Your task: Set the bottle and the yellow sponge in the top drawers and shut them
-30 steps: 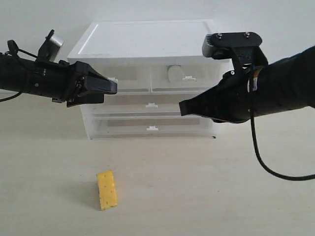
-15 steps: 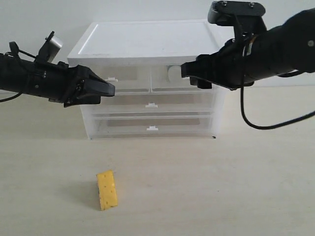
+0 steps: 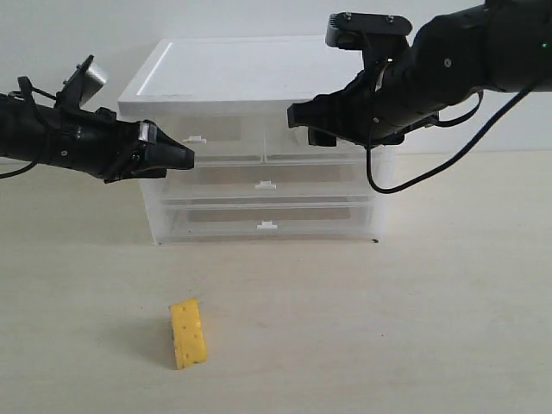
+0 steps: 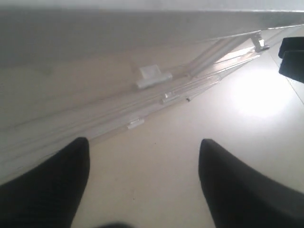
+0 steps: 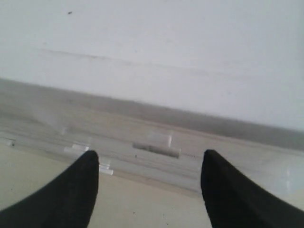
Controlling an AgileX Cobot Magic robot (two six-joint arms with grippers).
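The yellow sponge [image 3: 187, 333] lies on the table, well in front of the white cabinet [image 3: 259, 65]. The left top drawer [image 3: 226, 131] looks pushed in, its tab handle [image 3: 196, 139] just right of my left gripper [image 3: 183, 156]. That gripper is open and empty [image 4: 143, 141], with the same handle [image 4: 153, 77] ahead of it. My right gripper [image 3: 297, 116] is open and empty [image 5: 150, 152] in front of the right top drawer [image 3: 285, 147], covering most of it. A drawer tab [image 5: 159, 142] shows between its fingertips. The bottle is hidden.
Two full-width drawers [image 3: 267, 184] [image 3: 267, 225] sit shut below the top row. The right gripper's dark tip [image 4: 292, 59] shows at the edge of the left wrist view. Pale tabletop [image 3: 388, 328] spreads around the sponge.
My right gripper has moved level toward the cabinet front, now covering the white round shape seen earlier inside the right top drawer. The left gripper has barely shifted. The sponge stayed put.
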